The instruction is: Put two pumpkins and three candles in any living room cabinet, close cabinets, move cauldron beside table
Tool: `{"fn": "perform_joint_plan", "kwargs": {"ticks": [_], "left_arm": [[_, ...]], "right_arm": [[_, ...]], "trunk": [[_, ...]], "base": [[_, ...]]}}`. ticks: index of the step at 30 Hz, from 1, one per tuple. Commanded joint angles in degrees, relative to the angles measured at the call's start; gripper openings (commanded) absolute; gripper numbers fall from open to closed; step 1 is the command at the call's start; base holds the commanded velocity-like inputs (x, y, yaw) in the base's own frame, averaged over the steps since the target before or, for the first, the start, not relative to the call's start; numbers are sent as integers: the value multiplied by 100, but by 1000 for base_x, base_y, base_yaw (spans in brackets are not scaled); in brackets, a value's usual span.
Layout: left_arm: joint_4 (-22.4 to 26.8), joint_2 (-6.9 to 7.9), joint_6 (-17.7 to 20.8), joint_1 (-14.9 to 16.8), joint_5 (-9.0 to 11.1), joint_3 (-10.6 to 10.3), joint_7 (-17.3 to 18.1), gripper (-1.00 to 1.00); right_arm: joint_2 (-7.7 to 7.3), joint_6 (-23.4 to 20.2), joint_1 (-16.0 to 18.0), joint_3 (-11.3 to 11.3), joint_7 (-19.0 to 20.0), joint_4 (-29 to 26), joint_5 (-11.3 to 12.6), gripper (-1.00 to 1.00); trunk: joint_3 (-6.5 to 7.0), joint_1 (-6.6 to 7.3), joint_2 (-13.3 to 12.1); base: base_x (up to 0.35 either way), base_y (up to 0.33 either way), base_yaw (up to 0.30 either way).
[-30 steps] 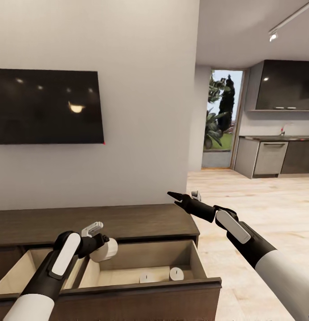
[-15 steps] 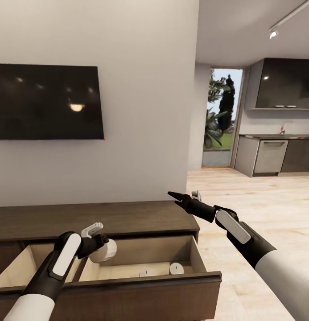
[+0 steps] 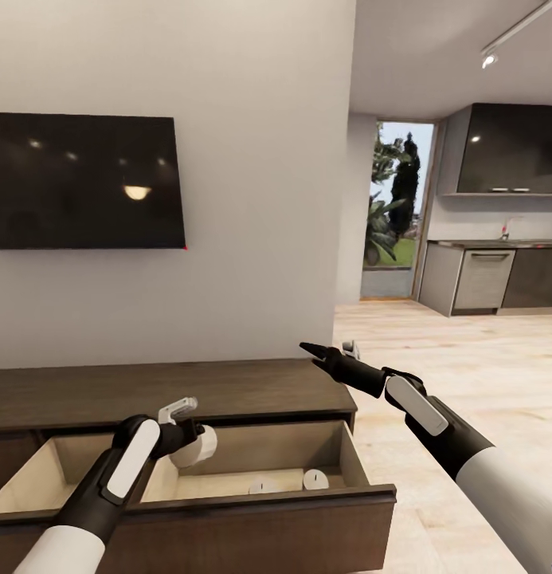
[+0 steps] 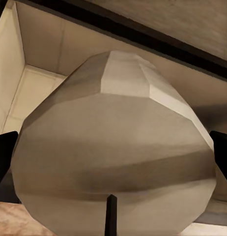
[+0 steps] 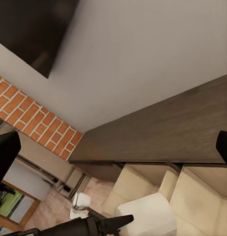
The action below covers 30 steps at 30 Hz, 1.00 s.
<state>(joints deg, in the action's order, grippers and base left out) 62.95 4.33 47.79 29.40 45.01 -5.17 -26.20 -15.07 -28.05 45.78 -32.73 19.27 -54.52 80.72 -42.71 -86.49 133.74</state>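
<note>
My left gripper (image 3: 196,443) is shut on a beige candle (image 3: 202,451), held just above the back of the cabinet's (image 3: 228,391) open right drawer (image 3: 252,514). In the left wrist view that candle (image 4: 118,123) sits between the dark fingertips (image 4: 3,155) of the left gripper (image 4: 113,157). Two more candles (image 3: 264,485) (image 3: 315,479) stand on the pale drawer floor. My right gripper (image 3: 317,352) hovers open above the cabinet's right end, its tips wide apart in the right wrist view (image 5: 115,152), which also shows the held candle (image 5: 143,216). The pumpkins and the cauldron are out of view.
A second drawer (image 3: 45,478) stands open at the left. A black TV (image 3: 80,182) hangs on the white wall above the cabinet. Wood floor (image 3: 467,359) runs right to a grey kitchen (image 3: 483,279) and a glazed doorway (image 3: 395,215). A brick wall (image 5: 30,115) appears beyond the cabinet.
My left arm has carried the candle a little to the right over the right drawer. The head view tilted slightly at first. The right arm has stayed still.
</note>
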Motion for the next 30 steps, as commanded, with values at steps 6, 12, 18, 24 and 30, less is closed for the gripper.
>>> {"fn": "perform_joint_plan", "kwargs": {"ticks": [6,12,18,24,30], "left_arm": [[5,6,4,4,64,-32,-61,-100],[3,6,10,4,77,-119,-61,-100],[5,6,17,4,53,-139,-57,-100],[2,-2,34,7,124,-95,-767,-100],[2,-3,37,12,413,-70,-1188,-100]], "right_arm": [[-5,-1,5,-14,6,3,32,100],[-5,-4,4,-14,6,0,32,100],[1,-21,7,-14,-34,-6,3,100],[15,-289,6,-16,-615,-10,-11,100],[22,-483,6,3,-1021,-23,-12,100]], "trunk": [[-7,0,3],[-7,0,3],[-7,0,3],[-7,0,3],[-7,0,3]], "base": [[162,-2,0],[159,-187,0],[93,-97,0],[6,-6,0],[0,0,0]]}}
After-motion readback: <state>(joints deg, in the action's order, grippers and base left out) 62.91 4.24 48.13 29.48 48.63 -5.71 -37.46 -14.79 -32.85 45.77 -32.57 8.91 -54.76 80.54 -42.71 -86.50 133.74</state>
